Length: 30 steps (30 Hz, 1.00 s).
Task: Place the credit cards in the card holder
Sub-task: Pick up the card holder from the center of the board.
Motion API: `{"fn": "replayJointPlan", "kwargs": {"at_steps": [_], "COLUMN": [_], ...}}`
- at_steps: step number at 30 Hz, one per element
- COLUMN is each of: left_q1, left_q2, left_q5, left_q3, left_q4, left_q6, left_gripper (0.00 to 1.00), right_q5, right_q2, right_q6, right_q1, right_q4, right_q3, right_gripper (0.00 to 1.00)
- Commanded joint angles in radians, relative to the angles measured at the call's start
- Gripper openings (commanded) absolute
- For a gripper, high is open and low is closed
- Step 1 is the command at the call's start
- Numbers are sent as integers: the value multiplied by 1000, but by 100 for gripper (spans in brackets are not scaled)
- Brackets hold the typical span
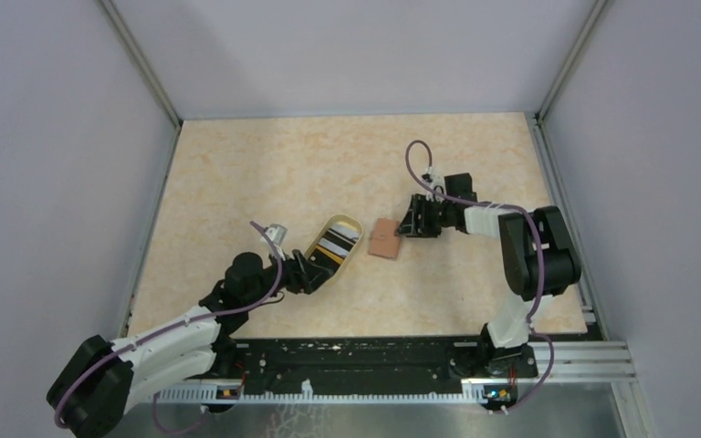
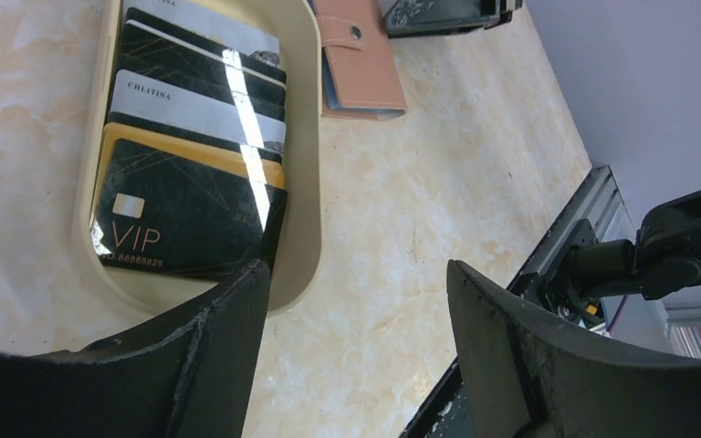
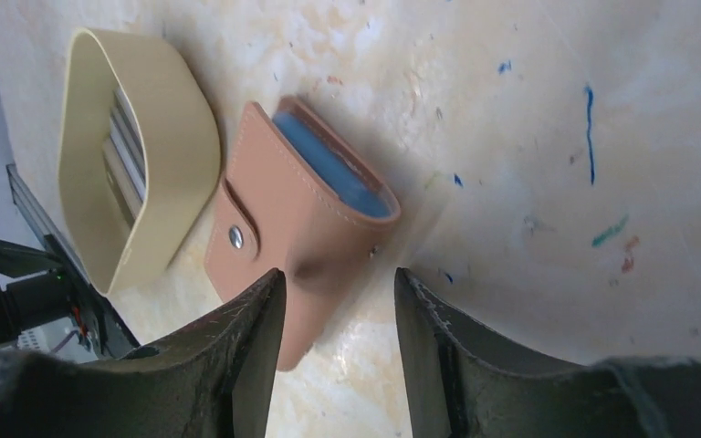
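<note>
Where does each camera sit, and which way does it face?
Top external: above and behind the arms, facing down on the table; both arms and bases show.
Left wrist: on the left arm, facing past its open left tool to the credit cards in the dish.
Right wrist: on the right arm, facing down past the right tool at the card holder.
Shared: both wrist views show dish and card holder.

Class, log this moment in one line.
credit cards: in dish; card holder: beside dish; left hand: open at dish; right hand: astride card holder, grip unclear
</note>
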Motion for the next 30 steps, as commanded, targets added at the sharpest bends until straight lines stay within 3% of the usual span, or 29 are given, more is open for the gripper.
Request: {"fn": "replayJointPlan", "kwargs": {"at_steps": [1,8,13,17,20,26,30], "left_q1": [-6,-8,-50,-148,-296,-541,-572], "left_q2": [-14,-1,60,111,144,326,550], "left_q5": [-25,-20,-16,-69,-202,-436,-444], "left_q3": [-20,-8,10,-16,-26,65,88], "left_q4": [79,76,134,285,384,534,839], "left_q6": [-23,-24,-50,-116,-154,-77,15], "left_gripper": [77,77,77,75,75,77,78], "right_q5": [-45,-78,-77,-94,-146,-261,-407], "right_q2": [61,125,123,13,-125,-417,-536], "right_q6": [52,56,22,-6,-58,-273,-474], "right_q1": [3,16,23,-2,-24,-54,-82], "right_q4": [64,59,39,-9,-61,-215,-342], "right_q3": [60,78,83,57,34,-37,-39], "right_gripper": [49,47,24,7,0,0,0]}}
